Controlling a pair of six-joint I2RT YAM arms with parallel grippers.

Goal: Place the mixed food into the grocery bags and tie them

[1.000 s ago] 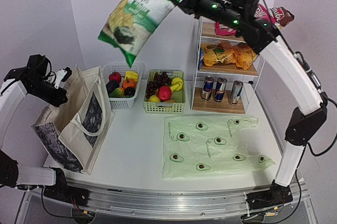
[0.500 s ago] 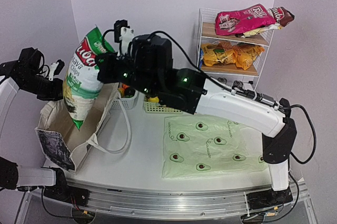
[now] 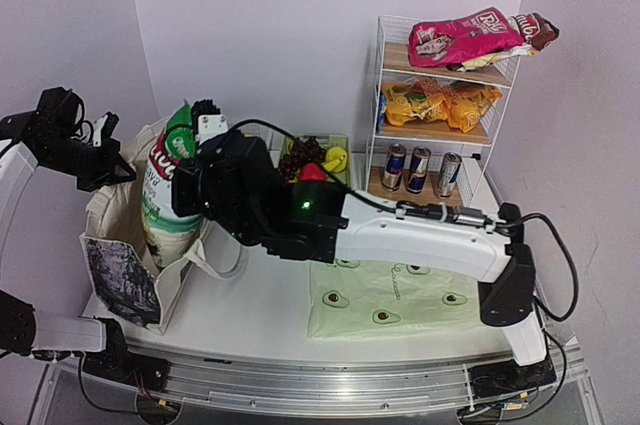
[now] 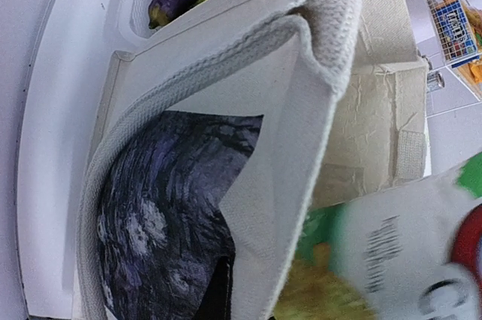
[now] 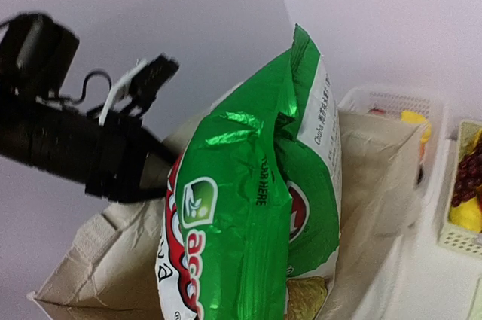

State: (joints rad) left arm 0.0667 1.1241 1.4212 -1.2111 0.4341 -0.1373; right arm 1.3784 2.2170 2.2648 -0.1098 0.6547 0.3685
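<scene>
A beige canvas tote [image 3: 125, 235] with a black-and-white panel stands at the left, its mouth open. My left gripper [image 3: 112, 167] is shut on the tote's left rim; in the left wrist view a black fingertip shows at the bottom edge. My right gripper [image 3: 200, 125] is shut on the top of a green-white snack packet [image 3: 168, 200], whose lower half is inside the tote. The right wrist view shows the packet [image 5: 256, 207] standing upright in the tote [image 5: 376, 162]. The pale-green avocado bag [image 3: 400, 295] lies flat on the table to the right.
My right arm stretches across the table's middle, hiding most of the white basket. The green basket [image 3: 312, 157] holds grapes, an apple and a banana. A wire shelf [image 3: 380, 75] at back right carries cans [image 3: 418, 167], orange packets [image 3: 440, 103] and a pink packet [image 3: 470, 37].
My right arm has swung from the shelf top leftwards and down, carrying the green-white packet into the tote's mouth. The left gripper has kept its hold on the tote's rim.
</scene>
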